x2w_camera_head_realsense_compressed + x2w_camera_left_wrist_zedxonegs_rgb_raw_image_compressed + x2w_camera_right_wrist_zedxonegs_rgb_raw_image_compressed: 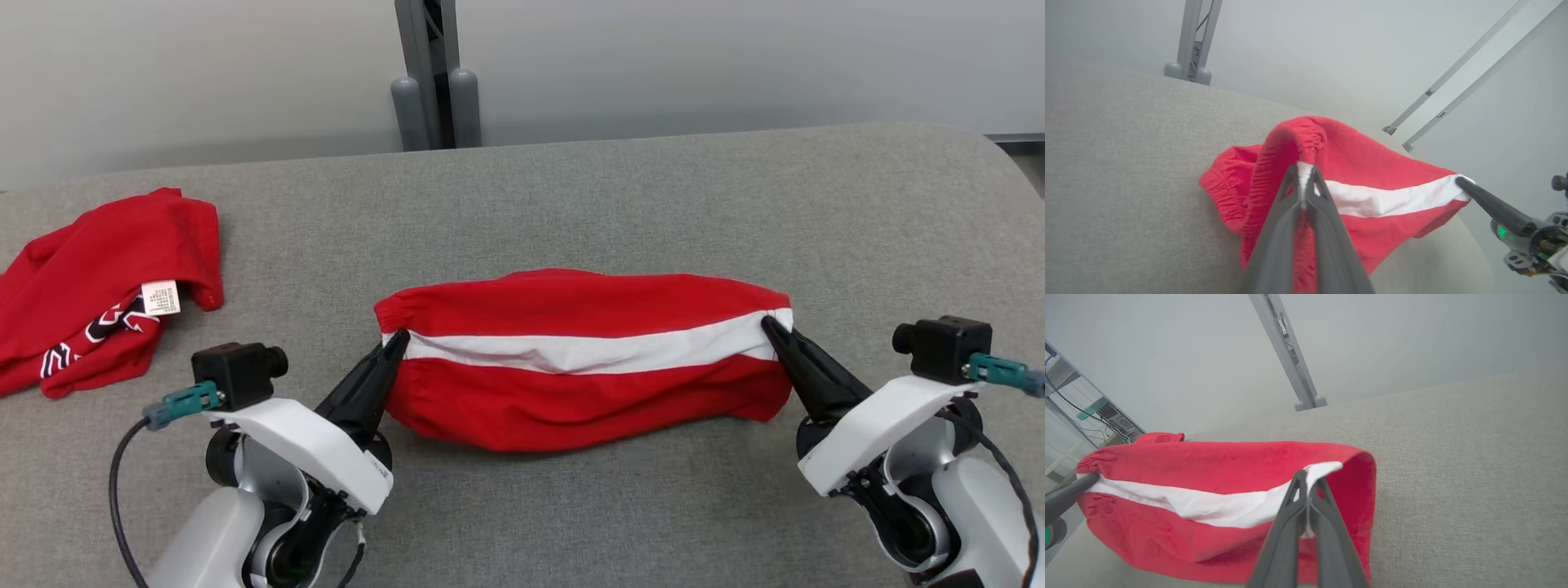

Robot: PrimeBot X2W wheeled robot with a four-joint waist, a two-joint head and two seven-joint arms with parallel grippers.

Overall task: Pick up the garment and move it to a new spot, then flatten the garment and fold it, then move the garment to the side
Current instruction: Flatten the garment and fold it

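The garment [571, 359] is red with a white stripe and lies stretched across the middle of the grey table [571, 196]. My left gripper [398, 339] is shut on the stripe's left end, at the gathered waistband [1302, 143]. At the right end of the stripe, my right gripper [769, 323] is shut on the cloth too. In the left wrist view the left gripper [1303, 170] pinches white fabric, and the right gripper [1459, 181] holds the far corner. The right wrist view has the right gripper [1306, 477] clamped on the white stripe [1208, 504].
A second red garment [98, 302] with a white label lies crumpled at the table's left edge. A grey post [433, 77] stands behind the table's far edge. Bare grey table stretches behind and to the right of the held garment.
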